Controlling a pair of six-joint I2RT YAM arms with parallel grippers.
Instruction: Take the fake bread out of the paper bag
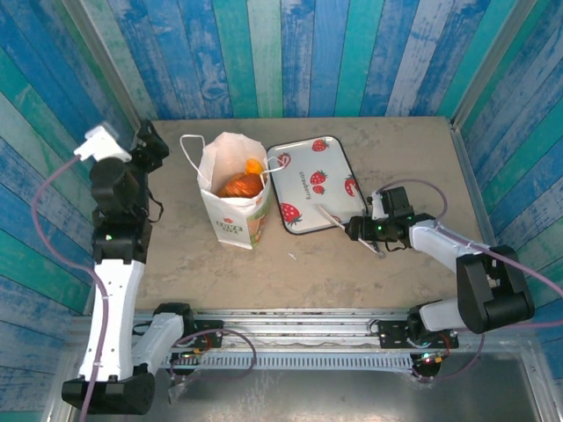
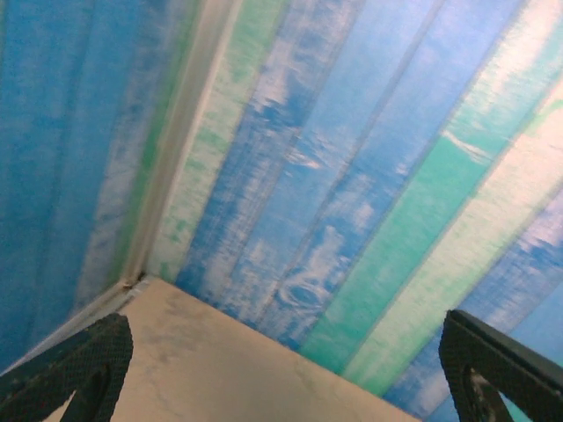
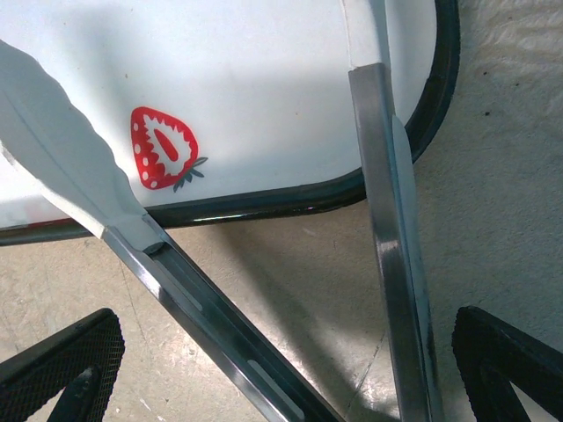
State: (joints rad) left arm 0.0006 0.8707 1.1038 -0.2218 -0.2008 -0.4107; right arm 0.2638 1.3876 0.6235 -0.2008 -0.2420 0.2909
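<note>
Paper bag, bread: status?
Left gripper open, aimed at wall. Right gripper open, over tongs lying on tray rim. Bread in upright paper bag. Bag mouth unobstructed.

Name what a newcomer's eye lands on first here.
The white paper bag standing left of centre on the table, glossy orange fake bread showing in its open top. Right beside it lies the strawberry-print tray, with metal tongs reaching over its near corner between the open fingers of the right gripper. The left gripper, also open, is raised at the far left, facing the blue-green plank wall.
</note>
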